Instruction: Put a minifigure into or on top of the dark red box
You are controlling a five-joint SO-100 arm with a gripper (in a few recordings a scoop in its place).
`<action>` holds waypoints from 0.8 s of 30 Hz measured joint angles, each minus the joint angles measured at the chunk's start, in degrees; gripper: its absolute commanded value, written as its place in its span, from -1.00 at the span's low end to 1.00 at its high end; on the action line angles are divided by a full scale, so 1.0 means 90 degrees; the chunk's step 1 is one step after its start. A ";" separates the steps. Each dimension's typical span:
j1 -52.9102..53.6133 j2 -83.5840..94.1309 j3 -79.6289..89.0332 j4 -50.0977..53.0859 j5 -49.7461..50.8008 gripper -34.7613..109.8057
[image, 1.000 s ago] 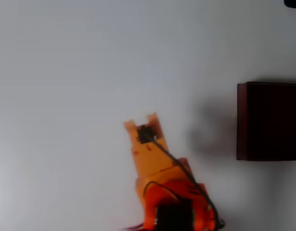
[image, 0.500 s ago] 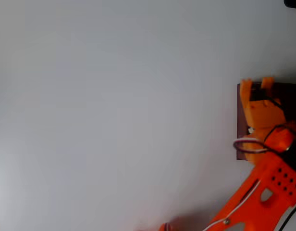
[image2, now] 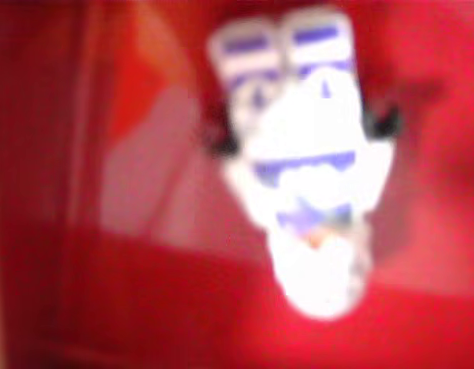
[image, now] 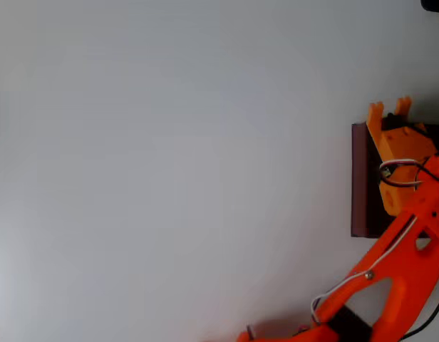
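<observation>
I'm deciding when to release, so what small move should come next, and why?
Probably lower slightly and open the end effector. In the overhead view it sits at the far edge of the dark red box; the wrist view, though blurred, shows the minifigure close to the camera against red surfaces, so it seems ready to drop in.

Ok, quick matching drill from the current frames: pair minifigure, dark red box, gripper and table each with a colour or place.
Things:
1. minifigure
2. dark red box
3. gripper
4. table

Descriptions:
A. plain pale surface, most of the overhead view
B. orange, over the far end of the box in the overhead view
C. white with blue marks, blurred, close up in the wrist view
D. dark walls, at the right edge of the overhead view

Pairs: 1-C, 2-D, 3-B, 4-A
</observation>
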 measured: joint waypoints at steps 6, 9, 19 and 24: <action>-0.0674 0.2666 0.2100 0.0029 -0.0615 -0.30; -0.1553 0.4561 0.3711 -0.0205 -0.0713 -0.40; -0.6475 1.1260 0.8818 -0.2031 -0.1445 -0.52; -0.8711 1.3789 1.0684 -0.2109 -0.1826 -0.52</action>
